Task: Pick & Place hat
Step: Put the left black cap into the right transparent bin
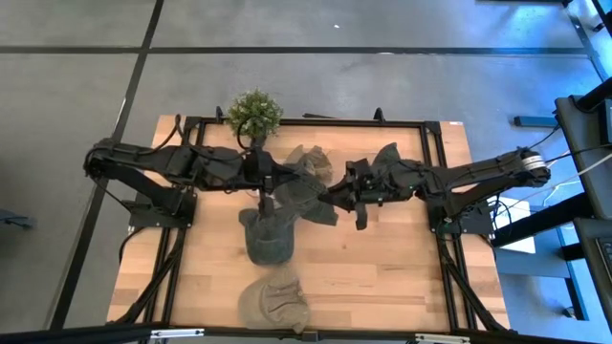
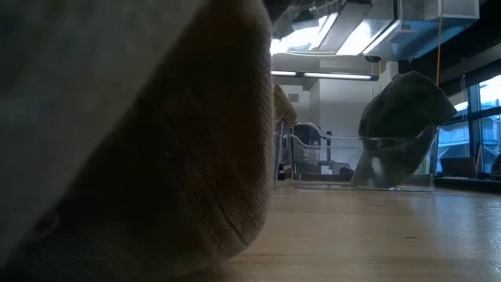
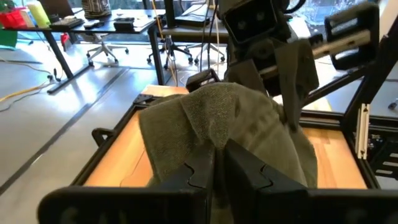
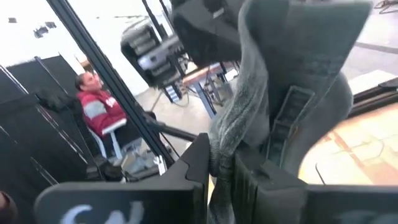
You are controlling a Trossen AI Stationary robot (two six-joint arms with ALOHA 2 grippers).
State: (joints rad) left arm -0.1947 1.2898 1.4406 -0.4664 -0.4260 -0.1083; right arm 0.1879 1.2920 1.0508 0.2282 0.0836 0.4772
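A grey-green knit hat (image 1: 308, 186) hangs above the middle of the table between my two grippers. My left gripper (image 1: 287, 183) comes from the table's left and is shut on the hat's left side. My right gripper (image 1: 337, 199) comes from the right and is shut on its right side. In the left wrist view the hat (image 3: 217, 112) spreads beyond my left gripper (image 3: 219, 171), with the right arm behind it. In the right wrist view the hat (image 4: 292, 74) rises past my right gripper (image 4: 222, 177). My left gripper pinches a bunched fold of the hat's knit cloth (image 3: 216, 144) between its two fingers, coming nearly level from the table's left. The hat is lifted clear of the table and drapes slack beyond the fingers. My right gripper pinches a gathered fold of the hat's cloth (image 4: 225, 146) between its two fingers, coming level from the table's right. The cloth stands up past the fingers and hangs clear of the table.
A darker hat (image 1: 268, 239) sits on a clear stand (image 2: 391, 168) just nearer than the grippers. A tan knit hat (image 1: 273, 301) lies at the near edge and fills the low view's left (image 2: 156, 157). A small potted plant (image 1: 254, 115) stands at the far edge.
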